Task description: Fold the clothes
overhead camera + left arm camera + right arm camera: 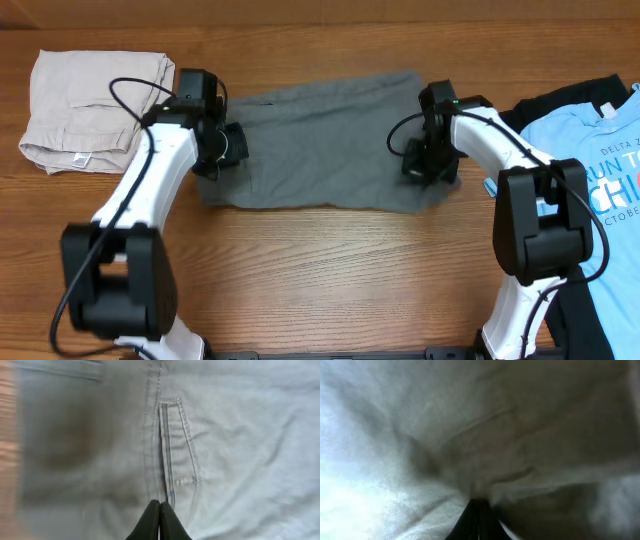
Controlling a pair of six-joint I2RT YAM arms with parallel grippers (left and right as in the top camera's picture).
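Observation:
The grey shorts [320,140] lie flat across the middle of the table, and their slit back pocket [172,455] shows in the left wrist view. My left gripper [228,148] is at the shorts' left end. Its jaws [160,506] are shut just over the cloth near the pocket, and no cloth shows between them. My right gripper [418,160] is at the shorts' right end. Its jaws [479,502] are shut on a bunched pucker of the grey cloth [420,435], which fills that view.
Folded pale beige shorts [85,105] lie at the back left. A light blue printed T-shirt [590,150] on dark cloth lies at the right edge. Bare wood table [330,270] runs along the front.

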